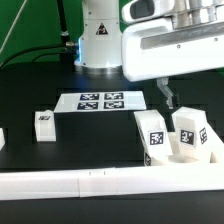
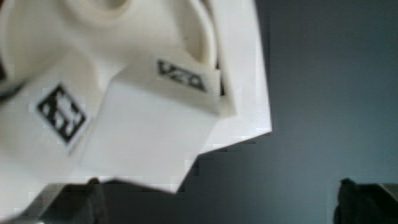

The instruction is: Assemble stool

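At the exterior view's right, on the black surface (image 1: 30, 95), two blocky stool legs (image 1: 155, 137) stand up tall side by side. Their tags face the camera, and the long white rail (image 1: 70, 182) lies just in front. The fingers (image 2: 368, 200) hang just above them, spread wide, holding nothing. I cannot tell if they touch. A loose leg (image 1: 44, 122) sits well apart, near the marker board (image 1: 100, 101).

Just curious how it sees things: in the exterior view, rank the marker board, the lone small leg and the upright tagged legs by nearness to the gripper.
1. Upright tagged legs, just by the gripper, on the exterior view's right.
2. Marker board, mid-table.
3. Lone small leg, far toward the exterior view's left.
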### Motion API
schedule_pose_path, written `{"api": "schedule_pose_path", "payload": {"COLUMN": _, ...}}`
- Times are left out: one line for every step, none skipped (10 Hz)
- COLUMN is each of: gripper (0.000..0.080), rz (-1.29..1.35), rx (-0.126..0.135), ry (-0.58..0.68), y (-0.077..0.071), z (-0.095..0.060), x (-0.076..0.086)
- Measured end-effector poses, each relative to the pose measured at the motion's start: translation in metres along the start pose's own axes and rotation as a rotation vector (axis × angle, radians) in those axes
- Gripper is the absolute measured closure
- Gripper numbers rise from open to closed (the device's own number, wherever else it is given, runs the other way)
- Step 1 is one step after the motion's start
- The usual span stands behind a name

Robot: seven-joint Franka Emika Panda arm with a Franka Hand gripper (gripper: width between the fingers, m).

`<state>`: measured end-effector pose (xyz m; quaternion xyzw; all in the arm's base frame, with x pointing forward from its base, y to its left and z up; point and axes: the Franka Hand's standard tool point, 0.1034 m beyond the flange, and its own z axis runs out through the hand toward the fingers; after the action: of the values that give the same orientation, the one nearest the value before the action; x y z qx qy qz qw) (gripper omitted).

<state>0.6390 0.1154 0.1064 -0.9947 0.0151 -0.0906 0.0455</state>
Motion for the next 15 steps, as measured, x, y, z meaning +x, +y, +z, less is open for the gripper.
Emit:
{"api": "schedule_pose_path", "payload": {"gripper": 0.0151, "rz": -0.099, "rx": -0.017, "ry": -0.008, "y": -0.002, "z": 0.004, "x": -0.002}}
{"api": "schedule_pose_path", "payload": {"gripper": 0.0151, "rz": -0.147, "rx": -0.021, "ry": -0.005, "y": 0.007, "z": 0.004, "x": -0.001}}
{"api": "schedule_pose_path", "payload": {"gripper": 0.0151, "rz": -0.191, "rx": -0.029, "ry": -0.007, "y": 0.009, "z": 0.004, "x": 0.000}}
{"api": "schedule_pose_path", "payload": {"gripper": 0.0151, "rz": -0.224, "rx": -0.032, "ry": -0.008, "y": 0.009, "z": 0.004, "x": -0.001}}
{"api": "schedule_pose_path", "payload": {"gripper": 0.0151, "rz": -0.413, "rx": -0.053, "ry": -0.030, "y": 0.012, "z": 0.004, "x": -0.001}}
{"api": "schedule_pose_path", "payload": {"gripper": 0.0151, "rz": -0.620, "rx": -0.086, "ry": -0.058, "y": 0.015, "z": 0.003, "x": 0.002}}
{"api": "schedule_pose_path", "payload": {"gripper": 0.0151, "rz": -0.779, "rx": -0.123, "ry": -0.070, "y": 0.010, "z": 0.004, "x": 0.006}}
{"api": "schedule_pose_path", "payload": {"gripper": 0.0151, "rz": -0.911, "rx": -0.142, "ry": -0.096, "y": 0.005, "z": 0.007, "x": 0.004}}
{"api": "schedule_pose_path", "payload": {"gripper": 0.0151, "rz": -0.938, "rx": -0.140, "ry": -0.102, "y": 0.009, "z": 0.007, "x": 0.004}}
{"api": "schedule_pose_path", "payload": {"gripper": 0.0151, "rz": -0.920, "rx": -0.142, "ry": -0.101, "y": 0.011, "z": 0.007, "x": 0.004}}
{"api": "schedule_pose_path", "payload": {"gripper": 0.0151, "rz": -0.920, "rx": -0.142, "ry": -0.102, "y": 0.011, "z": 0.007, "x": 0.004}}
{"api": "schedule_pose_path", "payload": {"gripper": 0.0151, "rz": -0.920, "rx": -0.142, "ry": -0.103, "y": 0.011, "z": 0.008, "x": 0.004}}
{"api": "schedule_pose_path", "payload": {"gripper": 0.0151, "rz": -0.904, "rx": -0.139, "ry": -0.122, "y": 0.012, "z": 0.012, "x": 0.000}}
{"api": "schedule_pose_path", "payload": {"gripper": 0.0151, "rz": -0.881, "rx": -0.134, "ry": -0.173, "y": 0.015, "z": 0.023, "x": -0.006}}
{"api": "schedule_pose_path", "payload": {"gripper": 0.0151, "rz": -0.863, "rx": -0.128, "ry": -0.215, "y": 0.012, "z": 0.029, "x": -0.009}}
